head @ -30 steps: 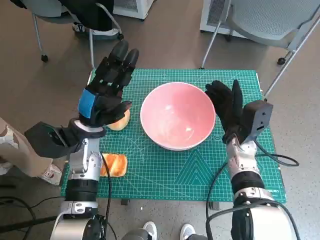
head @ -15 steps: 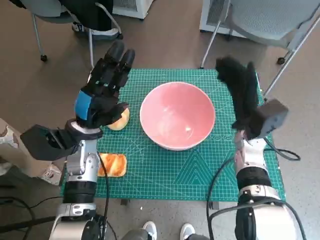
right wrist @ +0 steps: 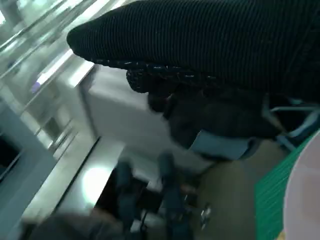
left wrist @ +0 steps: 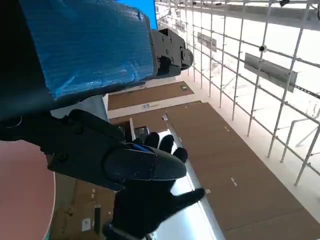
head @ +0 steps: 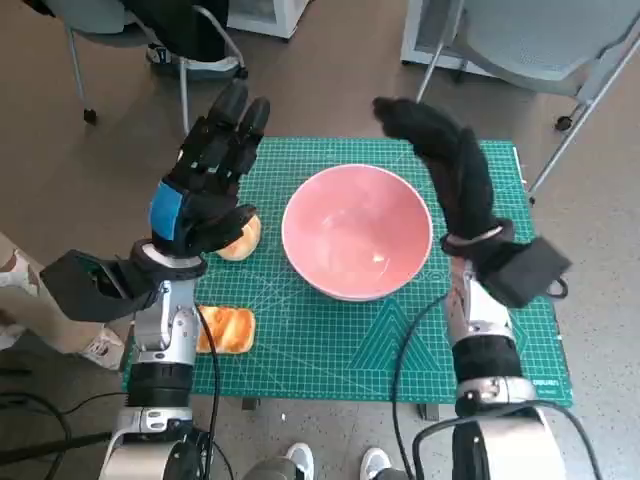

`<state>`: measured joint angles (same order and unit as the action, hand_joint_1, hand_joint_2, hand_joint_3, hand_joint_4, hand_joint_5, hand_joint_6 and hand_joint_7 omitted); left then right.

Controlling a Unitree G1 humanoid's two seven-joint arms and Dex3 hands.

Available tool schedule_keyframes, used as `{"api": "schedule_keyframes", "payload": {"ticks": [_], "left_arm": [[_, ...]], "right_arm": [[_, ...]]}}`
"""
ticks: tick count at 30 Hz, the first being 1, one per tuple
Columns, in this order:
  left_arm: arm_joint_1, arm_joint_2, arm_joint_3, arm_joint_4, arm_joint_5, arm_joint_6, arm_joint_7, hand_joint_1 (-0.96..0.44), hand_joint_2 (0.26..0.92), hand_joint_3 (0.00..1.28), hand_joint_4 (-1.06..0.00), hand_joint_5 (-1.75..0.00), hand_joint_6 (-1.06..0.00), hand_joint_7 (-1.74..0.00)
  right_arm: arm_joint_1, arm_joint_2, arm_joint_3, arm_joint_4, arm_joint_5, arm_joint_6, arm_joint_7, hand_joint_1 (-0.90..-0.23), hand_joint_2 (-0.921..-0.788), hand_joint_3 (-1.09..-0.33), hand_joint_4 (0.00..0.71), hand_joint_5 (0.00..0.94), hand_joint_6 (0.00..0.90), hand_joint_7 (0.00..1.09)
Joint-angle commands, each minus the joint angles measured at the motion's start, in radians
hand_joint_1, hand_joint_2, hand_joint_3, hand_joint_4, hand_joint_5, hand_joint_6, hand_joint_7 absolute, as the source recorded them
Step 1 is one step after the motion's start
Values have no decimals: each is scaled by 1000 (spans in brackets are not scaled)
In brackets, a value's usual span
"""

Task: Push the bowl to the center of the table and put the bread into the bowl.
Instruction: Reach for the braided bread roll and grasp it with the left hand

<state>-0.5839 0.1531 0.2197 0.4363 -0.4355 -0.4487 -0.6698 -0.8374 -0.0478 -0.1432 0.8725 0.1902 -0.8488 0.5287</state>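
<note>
The desk (head: 330, 350) is covered by a green cutting mat, with chairs (head: 540, 40) seen on the floor beyond its far edge. The pink bowl (head: 357, 232) is set upright near the middle of the mat, mouth upward, nothing in it. The left robot hand (head: 205, 190) is raised over the mat's left part, fingers spread and nothing gripped. The right robot hand (head: 440, 160) is lifted over the bowl's far right rim, fingers extended, seemingly empty, though the glove is blurred. The flat bread (head: 228, 329) is laid at the near left edge, its long axis running left to right. A rounder bun (head: 240, 240) is partly hidden beneath the left robot hand, just beside the bowl.
</note>
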Motion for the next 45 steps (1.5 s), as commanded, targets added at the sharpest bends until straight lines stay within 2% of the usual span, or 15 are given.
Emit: {"api": "schedule_keyframes", "payload": {"ticks": [1,4,6,8,9,11,12,14,18,24,34,45], "left_arm": [[54,23,12,-79,-13,0,-2,-601,921,227,-17,-8,-169,-51],[99,62,13,-165,15,14,13,-611,921,219,-20,-9,-170,-57],[138,124,15,-240,66,32,24,-641,921,193,-12,-5,-148,-54],[189,230,21,-348,139,99,23,-654,901,161,-6,-2,-115,-44],[224,333,38,-432,196,169,-3,-658,889,145,-3,-1,-98,-38],[285,492,71,-575,278,301,-49,-629,823,99,-1,0,-58,-20],[309,549,84,-631,306,359,-65,-566,769,66,0,0,-60,-22],[354,635,115,-734,334,476,-95,-461,702,30,0,1,-74,-31],[433,669,171,-865,378,566,-82,-313,658,9,1,1,-134,-59],[496,694,164,-954,424,579,-85,-205,639,1,-15,-6,-196,-76],[556,766,101,-1054,479,695,-120,-293,638,1,-78,-20,-232,-50],[557,830,-67,-1102,608,860,-130,-380,654,7,-128,-15,-244,-20]], "right_arm": [[41,2,14,-21,16,42,16,-680,-921,-814,211,0,261,98],[48,4,17,-29,24,60,19,-677,-921,-819,208,0,257,100],[52,4,17,-33,23,66,17,-674,-921,-822,207,0,254,103],[56,3,17,-35,23,71,14,-672,-921,-824,206,0,252,106],[57,2,17,-36,24,75,14,-671,-921,-824,206,0,251,107],[61,1,16,-41,25,80,13,-670,-921,-827,204,0,248,109],[62,1,16,-41,26,82,13,-670,-921,-827,205,1,247,112],[65,0,15,-45,26,86,10,-670,-921,-826,206,1,246,116],[66,-2,13,-54,30,94,9,-671,-921,-824,208,2,245,122],[65,0,14,-70,29,98,3,-677,-921,-817,212,4,244,133],[59,4,11,-69,34,109,8,-676,-921,-814,215,5,239,148],[56,-4,8,-55,53,107,20,-676,-921,-814,216,4,226,162]]}}
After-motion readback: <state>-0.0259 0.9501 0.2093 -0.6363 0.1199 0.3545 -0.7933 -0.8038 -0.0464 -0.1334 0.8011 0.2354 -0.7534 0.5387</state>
